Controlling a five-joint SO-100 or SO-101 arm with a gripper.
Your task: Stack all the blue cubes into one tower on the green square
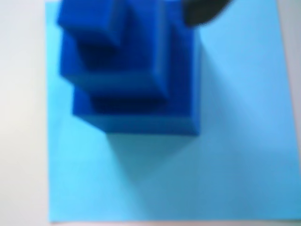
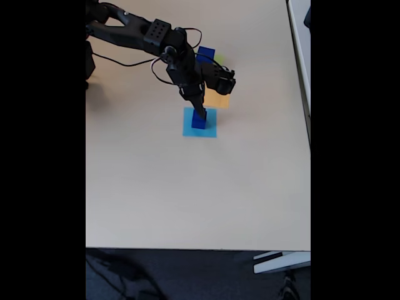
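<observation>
A stepped pile of dark-blue cubes [image 1: 129, 75], three tiers visible in the wrist view with the widest at the bottom, stands on the light-blue square [image 1: 225, 155], not on the green one. In the fixed view another blue cube [image 2: 205, 54] sits farther back, beyond the arm, with a sliver of the green square [image 2: 219, 59] peeking out beside it and the orange square [image 2: 217, 100] between the two places. The gripper [image 2: 199, 115] hangs directly over the pile, its tips at the pile's top; a dark finger [image 1: 202, 12] shows just beside the uppermost tier in the wrist view. The jaws are partly open, though the view is blurred and the fixed camera is far off. The tiers look offset toward one corner rather than centred, so a sideways nudge from the finger, or lifting with an uneven grip, could likely topple them. The beige table [image 2: 156, 187] surrounds everything.
</observation>
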